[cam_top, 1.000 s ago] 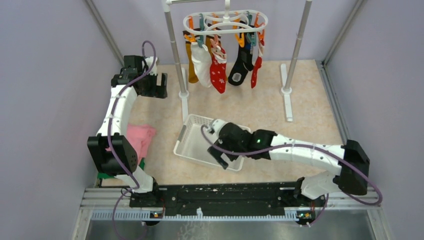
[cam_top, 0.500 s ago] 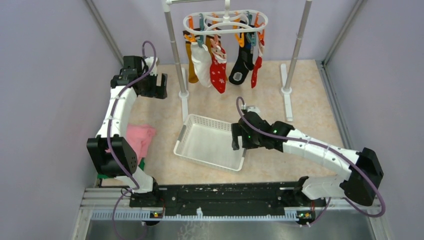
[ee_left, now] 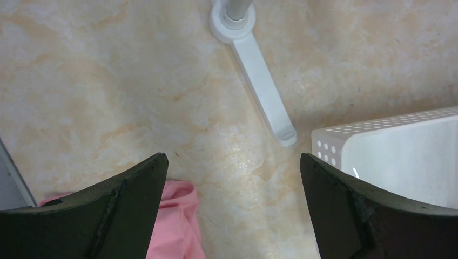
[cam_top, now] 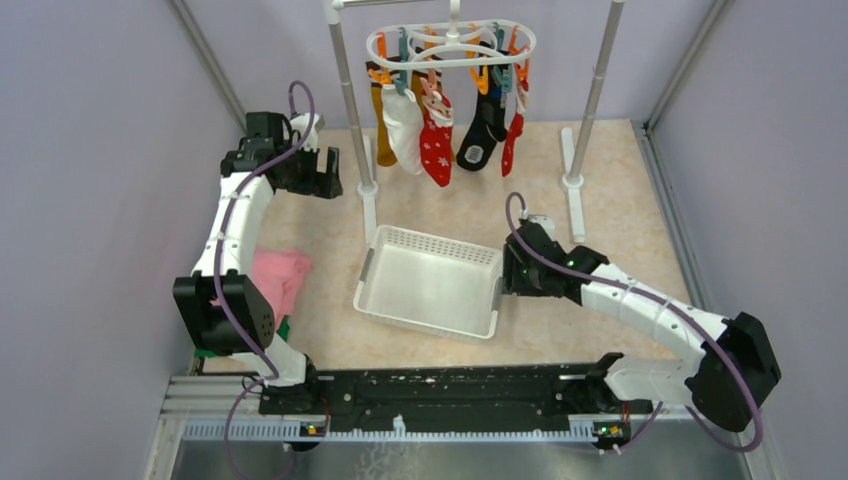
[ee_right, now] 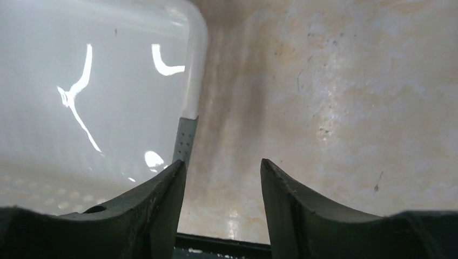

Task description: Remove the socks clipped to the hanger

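Observation:
The white hanger [cam_top: 450, 40] hangs from the rack's top bar at the back. Several socks are clipped under it: mustard [cam_top: 385, 140], white [cam_top: 404, 125], red with snowflakes [cam_top: 436, 145], black [cam_top: 482, 135] and plain red [cam_top: 513, 140]. My left gripper [cam_top: 318, 172] [ee_left: 232, 156] is wide open and holds nothing, left of the rack's left pole, below and left of the socks. My right gripper [cam_top: 508, 275] [ee_right: 222, 162] sits low at the white basket's right end, jaws partly apart with only floor between them.
The white mesh basket [cam_top: 435, 240] [ee_right: 186, 65] [ee_left: 378, 135] lies mid-table in front of the rack. Two rack poles [cam_top: 350, 100] [cam_top: 598, 90] stand on flat feet [ee_left: 259, 86]. A pink cloth [cam_top: 280, 275] [ee_left: 173, 216] lies at the left by the left arm.
My right arm swung from over the basket to its right end, and its jaws narrowed. The basket shifted slightly to the right. The left arm barely moved.

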Tool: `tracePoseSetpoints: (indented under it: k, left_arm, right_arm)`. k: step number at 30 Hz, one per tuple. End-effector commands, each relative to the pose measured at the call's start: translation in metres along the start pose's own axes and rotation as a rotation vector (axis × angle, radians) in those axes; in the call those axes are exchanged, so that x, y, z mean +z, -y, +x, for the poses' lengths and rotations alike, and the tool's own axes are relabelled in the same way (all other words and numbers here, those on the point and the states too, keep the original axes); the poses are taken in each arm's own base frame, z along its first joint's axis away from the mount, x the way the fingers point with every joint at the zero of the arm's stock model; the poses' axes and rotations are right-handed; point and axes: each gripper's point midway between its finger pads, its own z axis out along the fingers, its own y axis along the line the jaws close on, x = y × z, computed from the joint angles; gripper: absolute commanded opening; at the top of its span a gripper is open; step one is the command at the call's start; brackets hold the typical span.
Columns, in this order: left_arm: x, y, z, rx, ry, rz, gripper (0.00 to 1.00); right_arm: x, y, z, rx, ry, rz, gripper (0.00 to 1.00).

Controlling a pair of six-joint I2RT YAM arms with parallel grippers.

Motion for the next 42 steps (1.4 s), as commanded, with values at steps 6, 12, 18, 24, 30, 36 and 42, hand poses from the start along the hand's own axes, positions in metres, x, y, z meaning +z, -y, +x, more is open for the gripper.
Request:
tracePoseSetpoints:
  k: [6,12,18,24,30,36,42]
  left_arm:
    - [-0.040,0.032,-0.037,0.074,0.147,0.136,0.99]
    - [-0.048,0.041,-0.036,0.094,0.150,0.178,0.99]
    - [-0.086,0.073,-0.067,0.131,0.226,0.322,0.99]
    - [-0.118,0.088,-0.102,0.145,0.311,0.376,0.99]
    - [-0.123,0.090,-0.108,0.140,0.326,0.384,0.99]
    - [-0.124,0.099,-0.094,0.134,0.307,0.430,0.99]
    - [-0.141,0.127,-0.097,0.187,0.356,0.541,0.99]
  right_arm:
    - [-0.010,0.000,-0.083,0.004,0.184,0.000,0.49]
    - [-0.033,-0.003,-0.112,-0.019,0.241,0.017,0.58]
    - [-0.100,-0.066,-0.201,-0.086,0.508,-0.241,0.83]
    - [-0.122,-0.143,-0.261,-0.178,0.659,-0.489,0.84]
    - [-0.120,-0.201,-0.275,-0.313,0.738,-0.424,0.76]
    - [-0.110,-0.192,-0.282,-0.254,0.711,-0.403,0.78]
    - [-0.123,-0.163,-0.284,-0.268,0.753,-0.480,0.70]
